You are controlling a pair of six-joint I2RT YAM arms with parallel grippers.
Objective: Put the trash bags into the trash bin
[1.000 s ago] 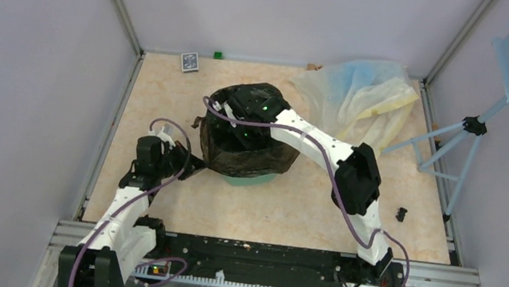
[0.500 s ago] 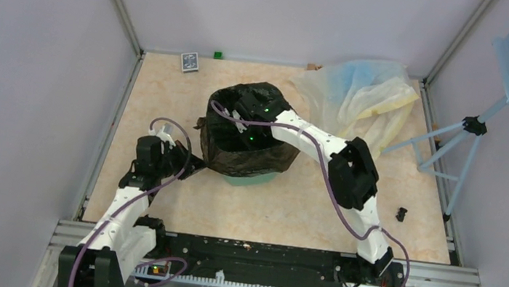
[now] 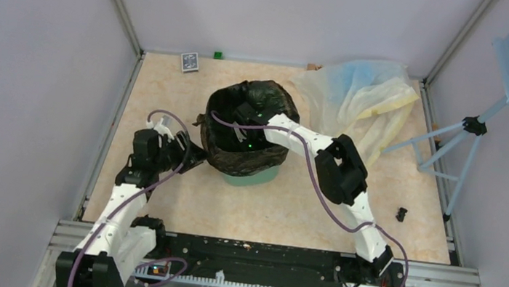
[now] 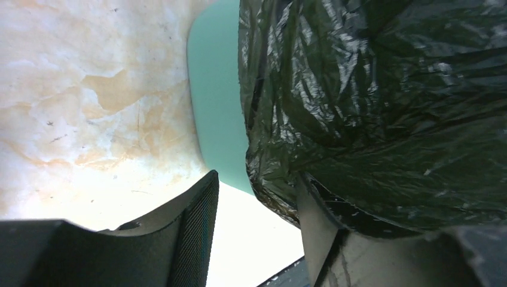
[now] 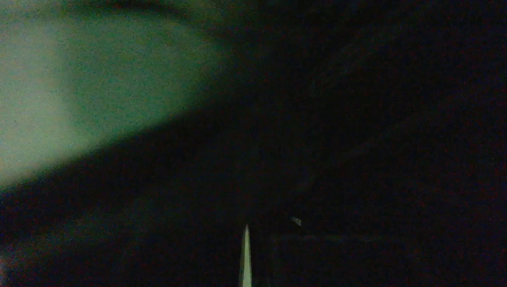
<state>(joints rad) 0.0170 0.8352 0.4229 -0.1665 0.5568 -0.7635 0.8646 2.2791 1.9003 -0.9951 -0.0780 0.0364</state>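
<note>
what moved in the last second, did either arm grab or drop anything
The right tool reached deeper into the trash bin, pressing the black trash bag down inside, and its elbow swung left. The left tool rose slightly and opened at the bag's hanging edge. It released the bag's edge; no visible new grab. The bin and the pale plastic heap stayed put.

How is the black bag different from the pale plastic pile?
The black bag is dark and glossy; the pale plastic pile is yellowish-blue and see-through. The bag drapes over the green bin; the pile lies on the table. The right arm reaches into the bag; no arm touches the pile. Both are crinkly plastic.
</note>
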